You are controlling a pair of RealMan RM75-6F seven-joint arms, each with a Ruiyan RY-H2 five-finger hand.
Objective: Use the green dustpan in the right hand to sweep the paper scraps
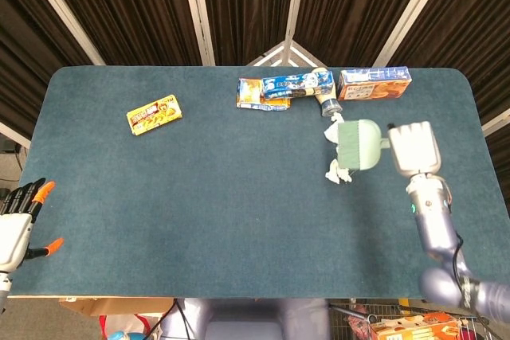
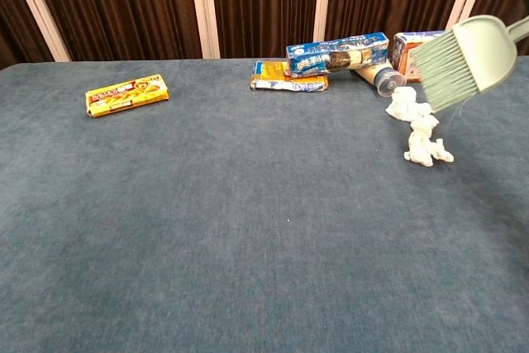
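Note:
A pale green brush-like dustpan [image 1: 358, 143] [image 2: 465, 59] hangs over the table's right part, bristles toward the left. My right hand [image 1: 413, 149] grips its handle; the hand itself is outside the chest view. White crumpled paper scraps [image 2: 420, 130] [image 1: 338, 171] lie on the blue cloth just left of and under the bristles, partly hidden by the tool in the head view. My left hand [image 1: 17, 220] sits off the table's near left edge, fingers spread, holding nothing.
Along the far edge lie a blue biscuit pack [image 1: 297, 84], an orange packet [image 1: 253, 95], an overturned jar [image 1: 327, 101] and an orange box [image 1: 374, 84]. A yellow snack box [image 1: 154, 114] lies far left. The table [image 1: 199, 197] is covered in blue cloth.

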